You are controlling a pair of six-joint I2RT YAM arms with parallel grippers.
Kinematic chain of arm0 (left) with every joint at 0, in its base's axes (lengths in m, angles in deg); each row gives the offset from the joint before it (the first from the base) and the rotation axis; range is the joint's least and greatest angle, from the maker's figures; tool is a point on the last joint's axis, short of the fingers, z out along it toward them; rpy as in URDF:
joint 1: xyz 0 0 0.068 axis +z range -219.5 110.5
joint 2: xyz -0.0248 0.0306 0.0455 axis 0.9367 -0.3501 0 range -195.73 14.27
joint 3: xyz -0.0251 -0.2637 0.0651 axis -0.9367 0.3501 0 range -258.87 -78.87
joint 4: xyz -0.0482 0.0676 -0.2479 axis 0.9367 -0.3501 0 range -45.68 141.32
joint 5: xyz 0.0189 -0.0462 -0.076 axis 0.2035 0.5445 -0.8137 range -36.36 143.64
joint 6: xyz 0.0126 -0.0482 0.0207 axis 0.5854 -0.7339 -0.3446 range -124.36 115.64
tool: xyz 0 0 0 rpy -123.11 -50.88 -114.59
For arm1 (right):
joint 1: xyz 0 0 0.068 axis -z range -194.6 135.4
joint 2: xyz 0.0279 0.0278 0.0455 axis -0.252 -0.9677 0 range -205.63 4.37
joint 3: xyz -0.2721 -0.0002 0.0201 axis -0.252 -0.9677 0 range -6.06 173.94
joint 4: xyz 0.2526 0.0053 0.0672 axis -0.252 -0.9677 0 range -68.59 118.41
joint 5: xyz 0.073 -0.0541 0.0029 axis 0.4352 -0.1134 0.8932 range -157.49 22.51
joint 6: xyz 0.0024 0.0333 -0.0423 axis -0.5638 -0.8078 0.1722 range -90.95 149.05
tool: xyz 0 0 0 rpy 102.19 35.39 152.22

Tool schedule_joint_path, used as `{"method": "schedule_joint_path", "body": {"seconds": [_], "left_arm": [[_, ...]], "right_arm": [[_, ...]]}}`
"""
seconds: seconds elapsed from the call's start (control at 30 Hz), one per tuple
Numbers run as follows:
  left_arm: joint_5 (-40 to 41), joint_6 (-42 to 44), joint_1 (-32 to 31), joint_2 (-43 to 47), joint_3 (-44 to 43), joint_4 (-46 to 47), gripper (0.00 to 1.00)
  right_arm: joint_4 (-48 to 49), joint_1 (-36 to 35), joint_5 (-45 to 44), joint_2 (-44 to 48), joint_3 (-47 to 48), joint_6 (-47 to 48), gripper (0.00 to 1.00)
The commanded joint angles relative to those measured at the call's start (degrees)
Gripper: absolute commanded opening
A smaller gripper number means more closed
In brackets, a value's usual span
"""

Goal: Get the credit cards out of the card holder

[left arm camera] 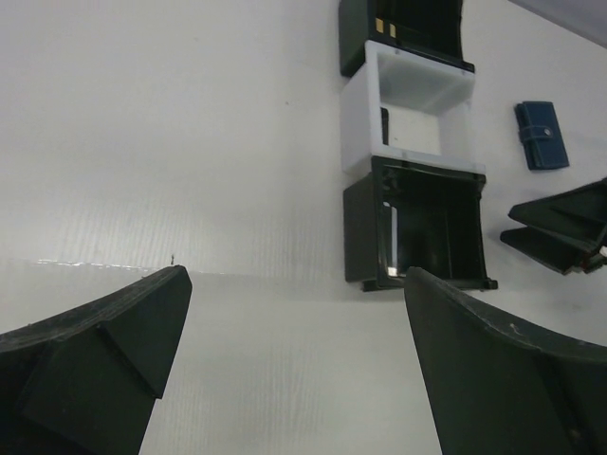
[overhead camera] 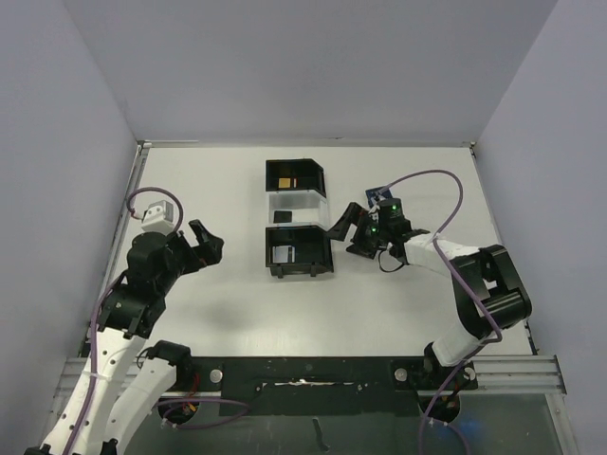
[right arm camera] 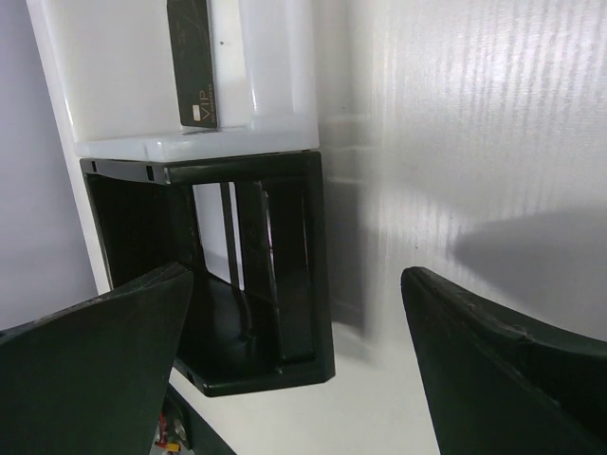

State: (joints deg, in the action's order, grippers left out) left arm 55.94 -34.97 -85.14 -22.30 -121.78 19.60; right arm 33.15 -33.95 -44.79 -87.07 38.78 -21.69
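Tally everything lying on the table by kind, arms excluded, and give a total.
Cards in view: 3 (gold card, black card, pale card)
Wallet: 1
Black boxes: 2
Clear section: 1
Total: 7

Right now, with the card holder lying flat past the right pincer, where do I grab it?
The card holder lies closed and flat, clear of the boxes, so only its edges offer purchase. Probably pinch across its narrow width, a finger on each long edge, coming straight down with the open right pincer.
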Motion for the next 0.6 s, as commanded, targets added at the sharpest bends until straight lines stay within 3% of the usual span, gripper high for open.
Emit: {"method": "schedule_joint_path", "body": {"seconds": [0.0,0.57], "left_arm": [[13.4,4.4,0.3,2.0,0.7,1.4,0.97],[13.7,5.4,1.9,3.6,3.6,9.5,0.97]], "right_arm": [[9.0,-2.3,-0.2,-0.5,1.5,-4.1,0.98],[11.5,-15.2,-4.7,-4.4,6.0,-8.7,0.97]]}}
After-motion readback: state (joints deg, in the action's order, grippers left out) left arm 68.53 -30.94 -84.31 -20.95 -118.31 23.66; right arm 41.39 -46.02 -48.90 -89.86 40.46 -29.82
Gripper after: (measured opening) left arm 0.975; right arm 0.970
